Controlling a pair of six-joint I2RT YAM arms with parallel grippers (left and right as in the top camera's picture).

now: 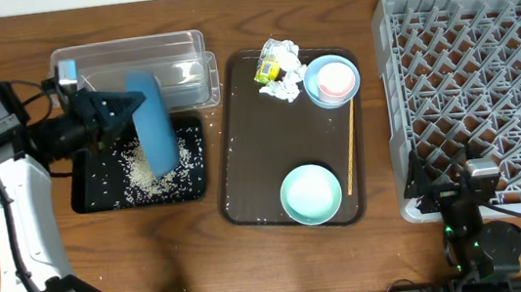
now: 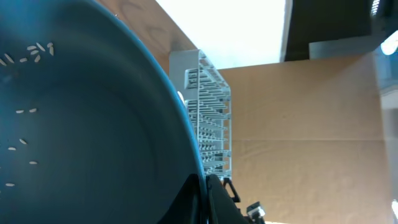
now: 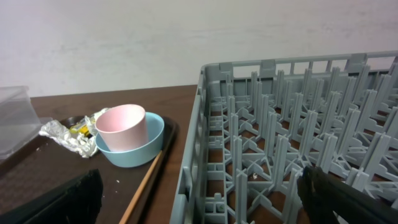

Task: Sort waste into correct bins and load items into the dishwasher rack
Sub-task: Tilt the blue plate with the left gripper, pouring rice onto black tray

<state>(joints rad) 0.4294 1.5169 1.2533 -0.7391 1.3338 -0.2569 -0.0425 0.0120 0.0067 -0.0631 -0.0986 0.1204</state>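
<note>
Okay, snapshot. The left gripper [image 1: 128,107] was clamped on the rim of the one dark-blue plate [image 1: 153,124], holding it tipped steeply on edge over the black tray [image 1: 84,195]. Loose rice [image 1: 146,174] lay scattered across that tray under the plate. A few grains clung to the plate face in the left wrist view.

Bins, two: the black tray and the clear tub [image 1: 181,52], touching along the tub's near edge. I couldn't make out any contents in the tub.

One brown serving tray [image 1: 245,138] sat between the bins and the rack. On it:
- one crumpled wrapper [image 1: 277,70] at the far end
- two bowls: blue bowl [image 1: 315,89] just beside the wrapper, mint bowl [image 1: 310,194] at the near end
- one pink cup [image 1: 335,78], upright inside the blue bowl
- one wooden stick [image 1: 351,150], lying along the right edge

One grey dishwasher rack [image 1: 484,81] stood at the right; nothing loaded that I could see.

The right gripper [image 3: 199,186] had its jaws spread wide and held nothing. It sat low at the rack's near-left corner.
</note>
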